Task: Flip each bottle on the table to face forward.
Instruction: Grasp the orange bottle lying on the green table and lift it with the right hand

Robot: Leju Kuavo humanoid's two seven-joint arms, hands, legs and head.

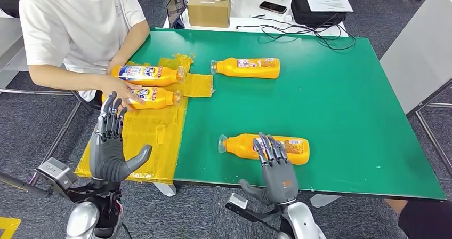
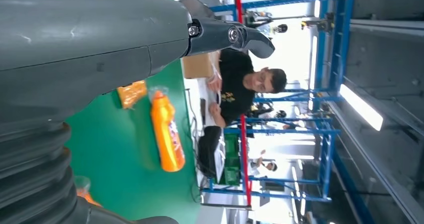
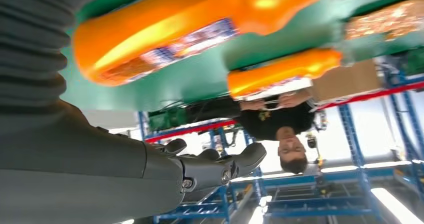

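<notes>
Bare green table (image 1: 341, 100) stretches wide to the right of the near bottle (image 1: 242, 145), open for a hand to pass. Left of that bottle, yellow sheets (image 1: 154, 129), two labelled bottles (image 1: 146, 74) and a person's hands (image 1: 120, 87) crowd the way, while another bottle (image 1: 248, 68) lies beyond it

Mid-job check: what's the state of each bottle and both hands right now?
Near bottle: lying flat, back label up, untouched.
Far bottle: lying flat, back label up.
Two bottles on the yellow mat: lying flat, front labels up, person's hand on them.
Left hand: raised, empty, fingers apart.
Right hand: empty, fingers over near bottle.
</notes>
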